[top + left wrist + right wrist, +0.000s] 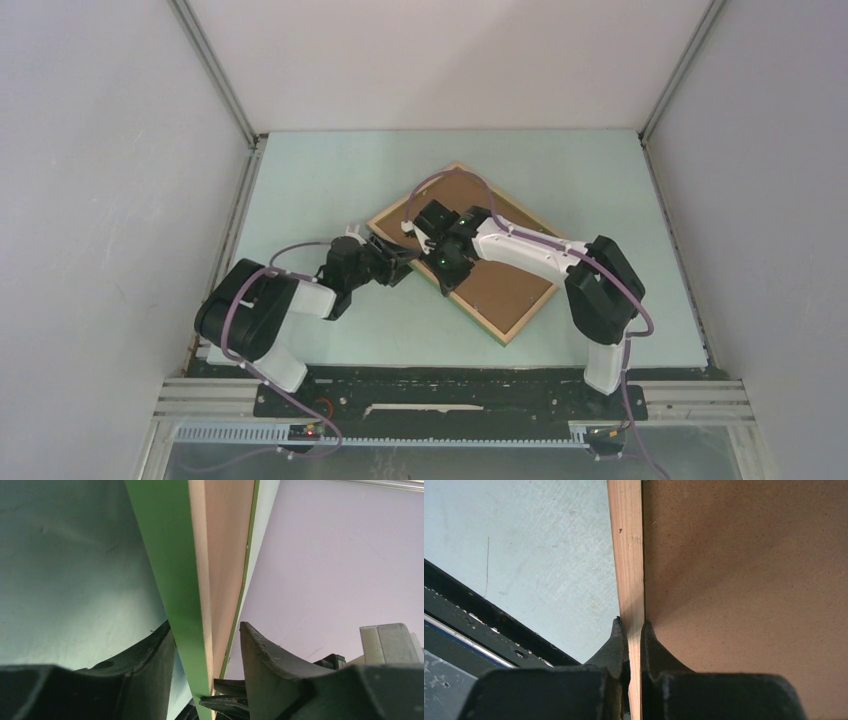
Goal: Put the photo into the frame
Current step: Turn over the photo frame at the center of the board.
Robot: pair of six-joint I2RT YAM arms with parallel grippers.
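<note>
Since the frame (532,314) lies slantwise on the counter (330,170), brown backing board (505,285) up and long axis running far-left to near-right, both tools meet its near-left long edge. The right tool (633,630) is clamped on the wooden rim. Just beside it, the left tool (206,627) straddles that edge, half open. No photo shows.

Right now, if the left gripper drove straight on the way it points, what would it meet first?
The frame: its edge stands between the fingers of the left gripper, so it would slide deeper toward the palm. Remaining depth is unclear.
</note>
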